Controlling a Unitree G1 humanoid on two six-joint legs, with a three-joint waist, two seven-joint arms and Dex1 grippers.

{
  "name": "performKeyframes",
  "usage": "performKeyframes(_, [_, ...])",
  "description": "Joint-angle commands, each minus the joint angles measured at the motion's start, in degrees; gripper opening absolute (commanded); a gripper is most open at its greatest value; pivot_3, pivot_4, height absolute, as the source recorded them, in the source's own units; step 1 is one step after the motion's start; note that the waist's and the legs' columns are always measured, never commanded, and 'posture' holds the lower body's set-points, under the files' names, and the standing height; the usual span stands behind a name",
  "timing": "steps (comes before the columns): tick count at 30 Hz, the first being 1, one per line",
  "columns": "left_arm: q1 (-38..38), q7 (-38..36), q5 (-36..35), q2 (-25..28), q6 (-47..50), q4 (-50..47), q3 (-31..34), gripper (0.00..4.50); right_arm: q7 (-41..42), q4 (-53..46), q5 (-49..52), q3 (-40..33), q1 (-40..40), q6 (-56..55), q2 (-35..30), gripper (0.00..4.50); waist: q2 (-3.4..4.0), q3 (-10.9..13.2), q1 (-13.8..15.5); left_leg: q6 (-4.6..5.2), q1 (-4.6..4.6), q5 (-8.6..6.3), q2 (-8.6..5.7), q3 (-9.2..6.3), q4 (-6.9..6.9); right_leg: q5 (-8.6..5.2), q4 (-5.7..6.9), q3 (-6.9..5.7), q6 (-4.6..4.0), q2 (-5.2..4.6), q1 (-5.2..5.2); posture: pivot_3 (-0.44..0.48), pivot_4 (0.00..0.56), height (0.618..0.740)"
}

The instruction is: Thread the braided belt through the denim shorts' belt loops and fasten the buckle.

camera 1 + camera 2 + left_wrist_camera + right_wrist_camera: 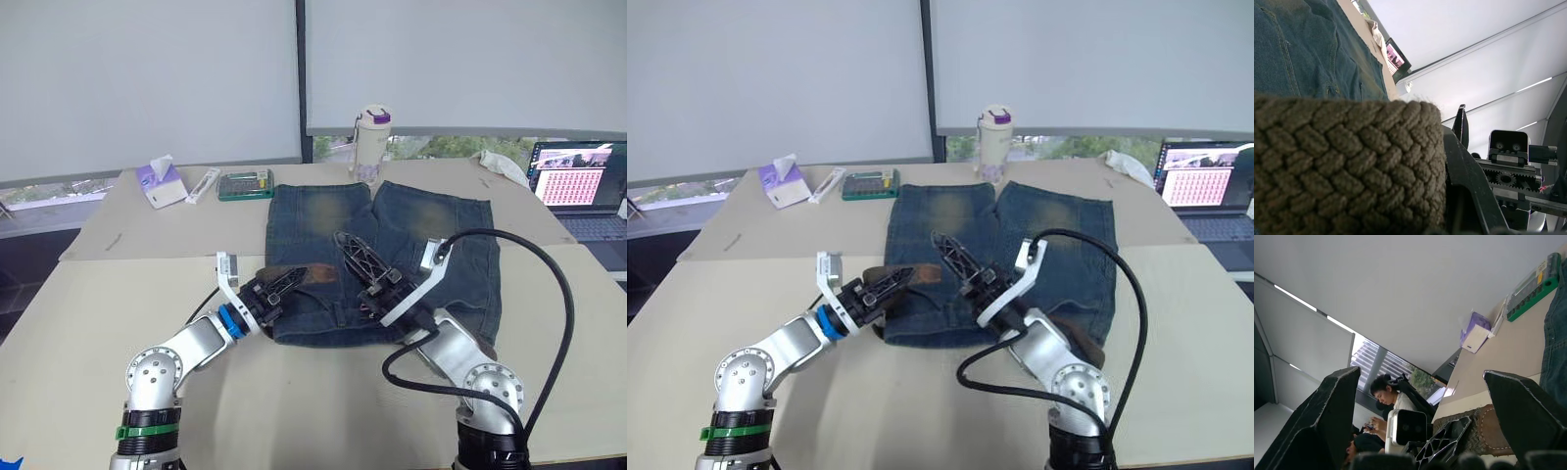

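Note:
The denim shorts (392,235) lie flat mid-table, legs pointing away and waistband toward me. My left gripper (284,282) hovers at the waistband's left end, shut on the brown end of the braided belt (312,277). That belt's weave shows close up in the left wrist view (1342,166), pressed against a black finger (1469,181). More brown strap (1076,338) lies by my right arm. My right gripper (361,262) is raised over the waistband's middle, its fingers wide open (1420,382) and holding nothing. The belt loops are too small to make out. The buckle is hidden.
Along the far edge of the table are a tissue pack (162,183), a green box (245,184) and a white bottle (370,140). A laptop (583,186) stands far right, next to a white cloth (505,164). A black cable (554,284) loops off my right arm. A seated person (1386,396) is beyond the table.

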Motion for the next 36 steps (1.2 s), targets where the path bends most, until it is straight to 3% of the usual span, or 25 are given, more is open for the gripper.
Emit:
performKeyframes(1, [0.13, 0.24, -0.44, 0.09, -0.99, -2.64, 1.18, 0.00, 0.27, -2.37, 1.62, -0.68, -0.70, -1.88, -0.73, 4.46, 0.00, 0.00, 0.02, 0.00, 0.00, 0.00, 0.01, 0.00, 0.00, 0.00, 0.00, 0.00, 0.00, 0.01, 0.00, 0.000, 0.150, 0.740])
performKeyframes(6, [0.96, 1.15, -1.03, 2.06, 1.23, -2.37, 1.05, 0.00, 4.31, -2.21, -0.43, -1.74, -0.12, -0.79, -7.48, 4.46, 0.00, 0.00, 0.12, 0.00, 0.00, 0.00, -0.01, 0.02, 0.00, 0.00, -0.01, 0.00, 0.00, 0.00, 0.01, 0.000, 0.150, 0.740])
performKeyframes(8, [1.50, 2.16, 0.80, 3.90, 2.57, -1.39, 0.47, 0.00, 10.87, -3.35, -5.43, -1.68, 1.15, 0.61, -15.50, 4.46, 0.01, 0.01, 0.28, 0.00, 0.00, 0.00, -0.01, 0.03, 0.00, 0.00, -0.01, 0.00, 0.00, 0.02, 0.01, 0.000, 0.150, 0.740])
performKeyframes(12, [1.16, 3.89, 3.94, 6.16, 4.56, -0.60, -1.28, 0.00, 25.03, -5.05, -23.57, 3.06, 5.24, -3.90, -31.44, 4.46, -0.02, 0.05, 0.45, 0.01, 0.01, -0.01, -0.24, 0.17, 0.03, -0.03, -0.09, -0.03, 0.05, -0.01, 0.08, 0.000, 0.150, 0.740])
performKeyframes(16, [0.28, 6.13, 5.49, 6.38, 7.19, -0.26, -3.28, 0.00, 34.48, -5.19, -36.21, 6.84, 8.45, -10.69, -39.10, 4.46, -0.07, 0.07, 0.41, 0.00, -0.01, 0.00, -0.15, 0.26, 0.03, -0.26, -0.08, -0.07, 0.43, 0.05, 0.08, 0.000, 0.150, 0.740])
performKeyframes(20, [-0.63, 9.83, 4.90, 5.08, 8.85, 1.03, -3.60, 0.00, 40.13, -5.29, -42.29, 8.06, 10.64, -15.72, -41.15, 4.46, -0.20, 0.13, 0.48, -0.02, -0.03, 0.00, -0.04, 0.18, 0.02, -0.26, -0.07, -0.06, 0.43, 0.03, 0.09, 0.000, 0.150, 0.740])
performKeyframes(26, [-0.82, 15.48, 8.23, 3.00, 10.47, 3.52, -4.59, 0.00, 41.18, -5.76, -46.88, 8.42, 11.87, -16.82, -40.28, 4.46, -0.25, 0.16, 0.76, -0.04, -0.02, 0.01, -0.03, 0.01, 0.02, -0.04, -0.07, -0.03, 0.08, -0.03, 0.11, 0.000, 0.150, 0.740])
performKeyframes(36, [-3.67, 19.62, 10.61, -7.42, 8.94, 6.45, -4.95, 0.00, 41.78, -7.05, -51.13, 12.27, 10.38, -12.62, -40.39, 4.46, -0.39, 0.23, 1.95, -0.18, -0.03, 0.09, -0.12, 0.06, 0.05, -0.03, -0.09, 0.00, 0.10, -0.09, 0.14, 0.000, 0.150, 0.740])
